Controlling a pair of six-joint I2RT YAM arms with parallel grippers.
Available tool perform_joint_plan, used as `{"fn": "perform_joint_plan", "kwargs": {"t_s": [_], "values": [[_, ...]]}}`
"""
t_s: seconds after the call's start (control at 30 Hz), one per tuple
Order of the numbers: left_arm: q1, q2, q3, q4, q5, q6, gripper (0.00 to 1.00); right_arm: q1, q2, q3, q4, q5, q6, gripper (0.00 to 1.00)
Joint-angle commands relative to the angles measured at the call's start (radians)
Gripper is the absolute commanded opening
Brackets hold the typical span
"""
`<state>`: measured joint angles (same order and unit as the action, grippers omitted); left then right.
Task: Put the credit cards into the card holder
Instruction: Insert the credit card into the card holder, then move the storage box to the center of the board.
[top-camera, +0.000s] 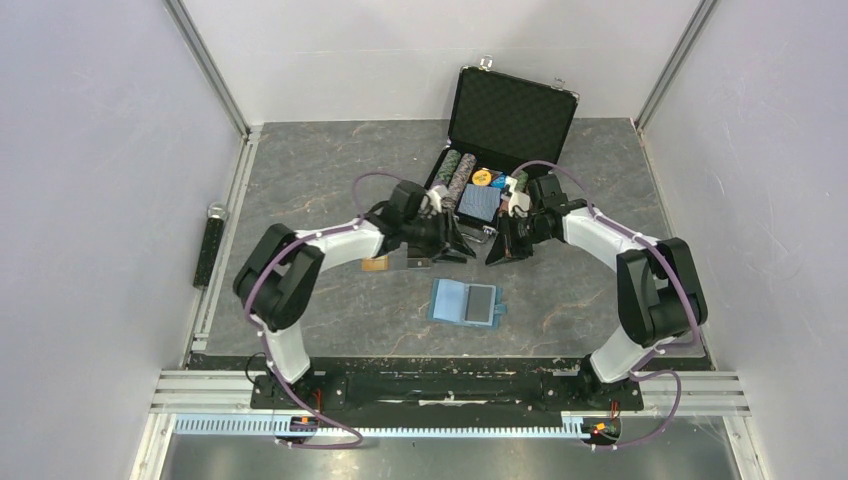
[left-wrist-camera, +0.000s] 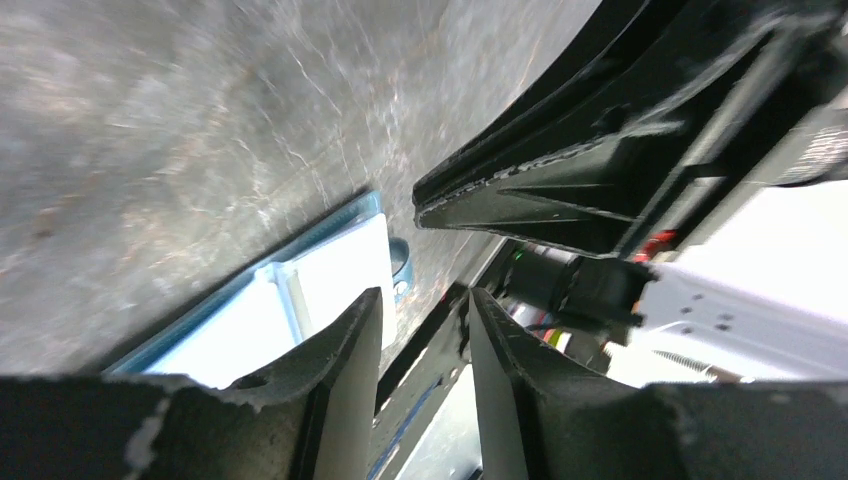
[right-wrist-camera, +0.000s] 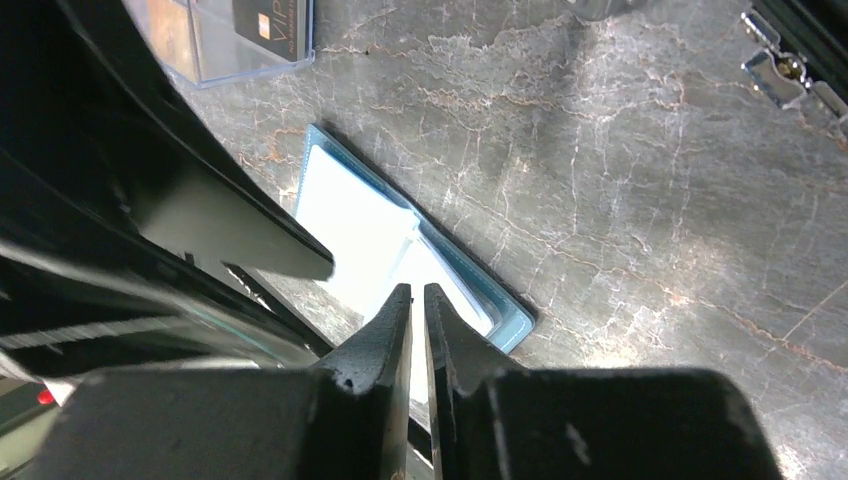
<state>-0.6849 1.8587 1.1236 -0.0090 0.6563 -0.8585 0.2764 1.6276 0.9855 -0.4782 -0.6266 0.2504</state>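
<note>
— How far along is the task?
— Early, I think. The card holder (top-camera: 450, 300) lies open on the tabletop (top-camera: 300, 170), and the orange card (top-camera: 375, 264) is outside it. The left tool (left-wrist-camera: 425, 300) is half open and empty; the right tool (right-wrist-camera: 418, 290) is nearly closed, with nothing seen in it.

Overhead I get bright, even light and a sharp picture with soft shadows. On the wrist feeds the card holder (right-wrist-camera: 365, 235) blows out white, my near fingers (right-wrist-camera: 375, 345) blur, and glare washes the left feed at 9 o'clock.
</note>
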Motion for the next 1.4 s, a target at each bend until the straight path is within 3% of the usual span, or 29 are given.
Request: {"fn": "perform_joint_plan", "kwargs": {"t_s": [0.0,0.2,0.47,0.73,0.93,1.17,1.37], "values": [[0.122,-0.126,-0.116,0.243,0.029,-0.138,0.44,0.002,0.031,0.077,0.012,-0.039,-0.007,0.11],[0.312,-0.247,-0.233,0.178,0.017,-0.08,0.45,0.034,0.09,0.15,0.008,-0.051,0.005,0.11],[0.534,-0.355,-0.141,-0.321,-0.099,0.253,0.5,0.073,0.136,0.197,0.009,-0.053,0.016,0.12],[0.588,-0.337,0.028,-0.704,-0.393,0.54,0.53,0.078,0.169,0.24,-0.016,-0.037,0.0,0.12],[0.588,-0.289,0.051,-0.789,-0.504,0.611,0.53,0.078,0.173,0.258,-0.026,-0.026,-0.006,0.12],[0.587,-0.198,0.041,-0.76,-0.447,0.608,0.53,0.078,0.169,0.334,-0.105,0.052,-0.049,0.13],[0.576,-0.14,0.039,-0.719,-0.382,0.598,0.43,0.08,0.161,0.358,-0.113,0.053,-0.047,0.13]]}}
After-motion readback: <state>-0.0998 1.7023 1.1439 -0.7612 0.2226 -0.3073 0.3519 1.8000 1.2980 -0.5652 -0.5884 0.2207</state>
